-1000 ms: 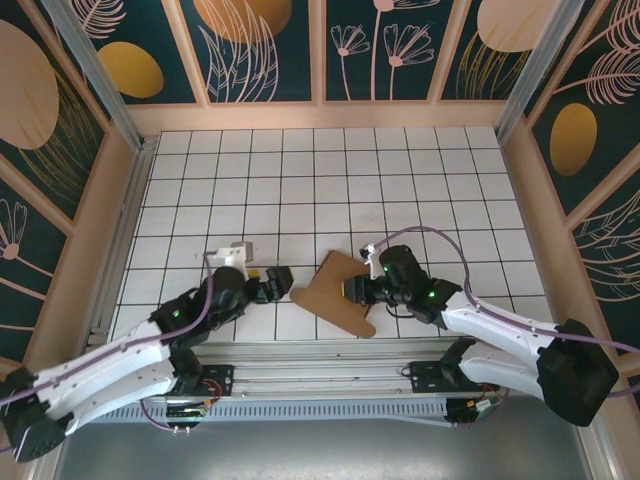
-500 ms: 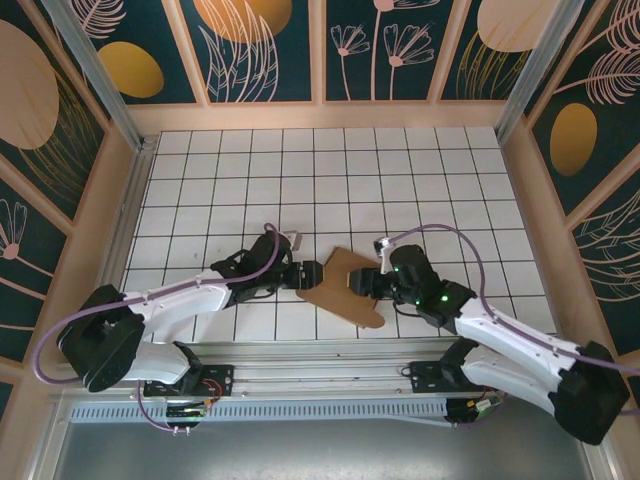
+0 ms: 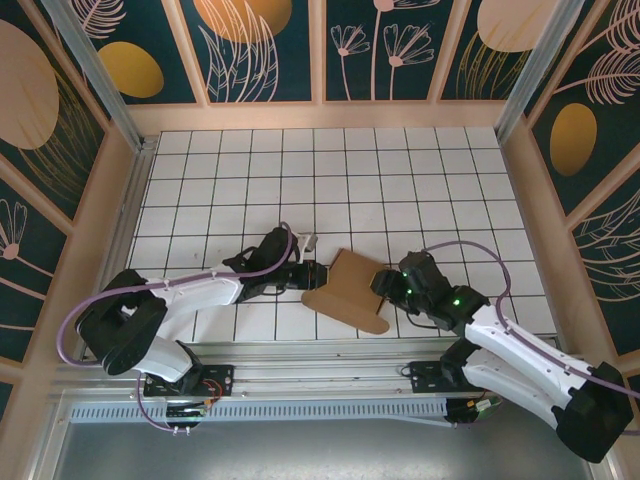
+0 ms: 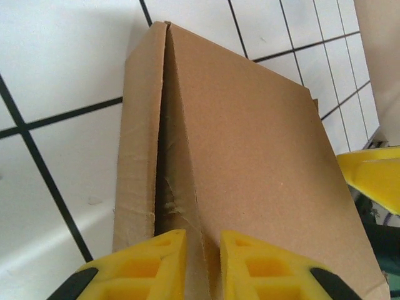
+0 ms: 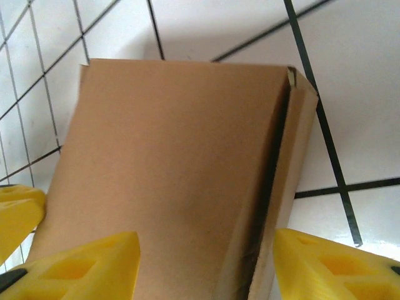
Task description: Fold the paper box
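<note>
Paper box (image 3: 348,290) stands partly folded near the front edge of a white table (image 3: 330,180) ruled with black grid lines. Dark teal wall panels (image 3: 260,50) with gold leaf patterns stand around the table. The cardboard is plain brown and matte, with a narrow flap folded along one side. At the box's left end the left gripper (image 3: 314,273) is slightly open over the cardboard. At its right end the right gripper (image 3: 381,284) is about half open.

A white tabletop (image 3: 330,170) ruled with black grid lines is seen. It is enclosed by dark teal panels (image 3: 390,50) painted with golden plants.
</note>
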`<action>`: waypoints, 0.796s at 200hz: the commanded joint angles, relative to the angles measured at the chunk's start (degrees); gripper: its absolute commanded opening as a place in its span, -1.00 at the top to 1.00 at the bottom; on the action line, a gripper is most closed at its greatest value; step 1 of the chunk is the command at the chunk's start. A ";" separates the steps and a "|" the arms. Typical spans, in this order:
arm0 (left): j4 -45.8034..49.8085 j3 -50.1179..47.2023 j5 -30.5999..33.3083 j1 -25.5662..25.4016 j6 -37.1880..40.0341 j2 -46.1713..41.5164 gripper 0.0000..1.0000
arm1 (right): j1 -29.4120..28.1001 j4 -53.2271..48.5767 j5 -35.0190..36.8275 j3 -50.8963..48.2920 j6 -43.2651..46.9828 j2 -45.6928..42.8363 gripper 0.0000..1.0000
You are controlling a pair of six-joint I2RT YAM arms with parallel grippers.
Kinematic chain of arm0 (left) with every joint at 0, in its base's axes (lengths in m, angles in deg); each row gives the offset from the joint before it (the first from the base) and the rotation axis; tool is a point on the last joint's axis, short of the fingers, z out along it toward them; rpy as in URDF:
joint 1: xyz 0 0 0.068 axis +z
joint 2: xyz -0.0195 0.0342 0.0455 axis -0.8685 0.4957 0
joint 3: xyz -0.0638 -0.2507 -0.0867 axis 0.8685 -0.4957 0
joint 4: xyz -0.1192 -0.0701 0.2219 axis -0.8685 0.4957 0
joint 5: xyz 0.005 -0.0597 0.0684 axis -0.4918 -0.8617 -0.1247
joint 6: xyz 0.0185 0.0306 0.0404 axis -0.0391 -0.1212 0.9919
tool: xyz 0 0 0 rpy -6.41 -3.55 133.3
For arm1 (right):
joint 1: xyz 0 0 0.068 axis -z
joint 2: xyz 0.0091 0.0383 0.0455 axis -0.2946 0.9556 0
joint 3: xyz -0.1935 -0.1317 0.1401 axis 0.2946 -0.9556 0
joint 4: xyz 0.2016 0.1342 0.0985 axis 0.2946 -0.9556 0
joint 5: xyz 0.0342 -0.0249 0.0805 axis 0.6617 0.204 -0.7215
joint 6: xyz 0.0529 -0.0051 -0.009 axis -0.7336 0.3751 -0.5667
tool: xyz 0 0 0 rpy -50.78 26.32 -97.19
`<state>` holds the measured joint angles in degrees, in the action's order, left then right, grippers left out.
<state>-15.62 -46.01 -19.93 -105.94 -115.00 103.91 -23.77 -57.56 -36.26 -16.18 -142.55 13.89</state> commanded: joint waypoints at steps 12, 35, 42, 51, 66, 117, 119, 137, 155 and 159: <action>0.47 -2.57 -0.97 -0.29 -0.55 2.97 0.53 | 0.26 5.23 0.54 -4.82 -4.15 1.45 -0.08; 5.30 -2.93 5.56 -1.23 1.73 3.45 0.37 | 0.31 4.05 5.50 -5.76 -0.12 3.72 -0.04; 6.16 -2.82 6.68 -1.42 2.25 3.24 0.24 | 0.30 3.64 6.37 -5.59 1.03 4.28 -0.04; 5.68 -2.89 6.71 -1.66 2.42 2.46 0.18 | 0.23 3.60 7.18 -5.37 2.31 4.67 -0.04; 4.31 -2.99 6.24 -1.71 2.13 1.53 0.10 | 0.30 5.75 7.40 -6.11 4.31 5.29 -0.03; 3.16 0.67 6.71 -1.69 3.15 3.43 -0.26 | 0.21 15.45 4.29 -6.77 9.22 8.47 0.15; 3.10 0.85 6.61 -1.72 3.17 3.70 -0.26 | 0.21 15.94 4.12 -6.83 9.34 8.56 0.15; 2.60 2.92 5.43 -1.70 3.85 6.16 -0.18 | 0.21 20.13 3.29 -7.19 11.02 9.63 0.18; 0.01 3.19 3.43 -1.81 2.98 7.71 0.12 | 0.30 22.62 4.13 -6.62 14.10 11.98 0.26; -0.96 3.03 2.69 -1.94 2.64 8.01 0.19 | 0.28 23.21 4.25 -6.48 15.07 12.65 0.28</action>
<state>-13.74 -44.42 -14.82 -107.81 -112.24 109.90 -23.73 -39.29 -33.29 -22.21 -133.22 23.53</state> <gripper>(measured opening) 0.500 0.387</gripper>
